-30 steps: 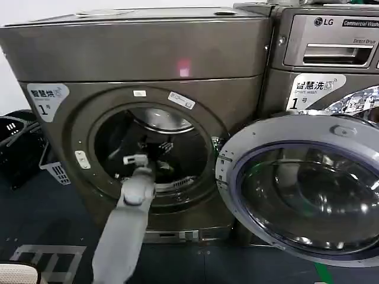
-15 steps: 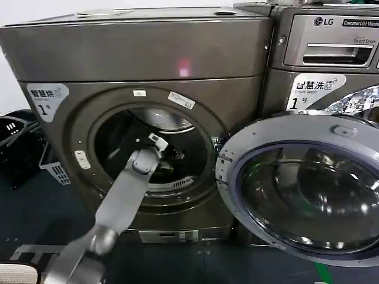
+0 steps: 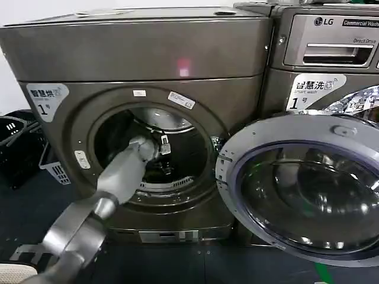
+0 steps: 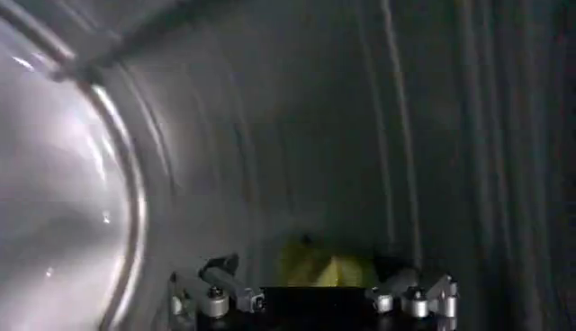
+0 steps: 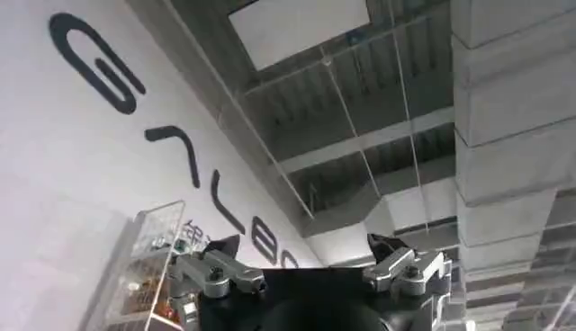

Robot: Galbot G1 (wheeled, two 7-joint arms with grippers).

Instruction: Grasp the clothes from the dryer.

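Note:
The bronze-grey dryer [image 3: 136, 53] stands with its round door [image 3: 302, 189] swung open to the right. My left arm reaches through the porthole, and the left gripper [image 3: 163, 147] is inside the dark drum. In the left wrist view the lime yellow-green clothes [image 4: 326, 268] lie on the drum wall just ahead of the left gripper [image 4: 308, 272], in line with the gap between its open fingers; whether they touch is unclear. My right gripper [image 5: 304, 245] is held away from the machines, pointing up at a ceiling, open with nothing between its fingers.
The LG machine [image 3: 325, 47] stands right beside the dryer on the right, partly behind the open door. A black basket [image 3: 15, 148] and a white one [image 3: 56, 170] sit on the floor at the left. The ribbed drum wall [image 4: 432, 135] curves around the left gripper.
My left arm has pushed further through the porthole, and the gripper has moved up and to the right, deeper into the drum.

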